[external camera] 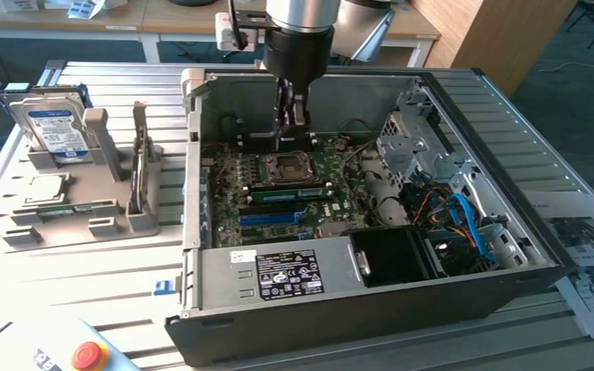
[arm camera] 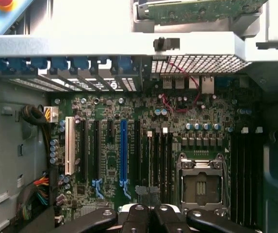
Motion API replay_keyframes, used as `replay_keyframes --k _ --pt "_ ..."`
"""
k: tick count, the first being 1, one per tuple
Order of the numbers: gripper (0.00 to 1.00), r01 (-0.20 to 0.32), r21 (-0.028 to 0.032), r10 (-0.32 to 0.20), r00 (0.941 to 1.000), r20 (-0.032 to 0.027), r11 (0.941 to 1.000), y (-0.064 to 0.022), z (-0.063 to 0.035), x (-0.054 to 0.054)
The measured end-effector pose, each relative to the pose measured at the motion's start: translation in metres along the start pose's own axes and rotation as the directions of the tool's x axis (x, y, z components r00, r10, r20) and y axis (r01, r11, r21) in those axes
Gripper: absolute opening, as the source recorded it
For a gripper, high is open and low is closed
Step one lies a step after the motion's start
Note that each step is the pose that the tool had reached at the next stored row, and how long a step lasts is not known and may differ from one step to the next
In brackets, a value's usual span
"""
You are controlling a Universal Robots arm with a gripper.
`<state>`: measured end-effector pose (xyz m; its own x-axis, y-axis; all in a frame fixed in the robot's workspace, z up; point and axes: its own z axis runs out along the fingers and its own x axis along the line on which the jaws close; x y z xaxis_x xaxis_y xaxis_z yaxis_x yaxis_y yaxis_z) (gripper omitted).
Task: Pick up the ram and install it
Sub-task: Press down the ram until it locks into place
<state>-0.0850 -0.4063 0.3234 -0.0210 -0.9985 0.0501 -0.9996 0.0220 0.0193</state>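
The ram (external camera: 140,161) stands on edge in a grey holder (external camera: 101,216) on the table, at the exterior view's left of the open computer case (external camera: 380,309). In the wrist view a tall expansion card is a green board beyond the case wall. My gripper (external camera: 293,124) hangs inside the case over the back of the motherboard (external camera: 276,209), just behind the processor socket (external camera: 281,166). Its fingers (arm camera: 138,219) are shut with nothing between them. Black memory slots (arm camera: 159,155) lie beside the socket (arm camera: 199,184).
A silver hard drive (external camera: 58,127) and a square processor chip (external camera: 47,188) also sit in the holder. The case holds a power supply (external camera: 276,274), a drive cage (external camera: 421,147) and blue cables (external camera: 472,224). A red button (external camera: 89,355) is at the table's front; papers (external camera: 591,255) lie at the right.
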Motion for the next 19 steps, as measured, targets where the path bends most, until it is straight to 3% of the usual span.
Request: replay_keyframes --k 12,19 --pt "0.10 0.000 -0.0029 0.000 1.0000 -0.0002 1.0000 -0.0302 -0.0006 0.000" --pt "0.10 0.000 -0.0030 0.000 1.0000 -0.0001 1.0000 -0.0311 -0.0011 0.000"
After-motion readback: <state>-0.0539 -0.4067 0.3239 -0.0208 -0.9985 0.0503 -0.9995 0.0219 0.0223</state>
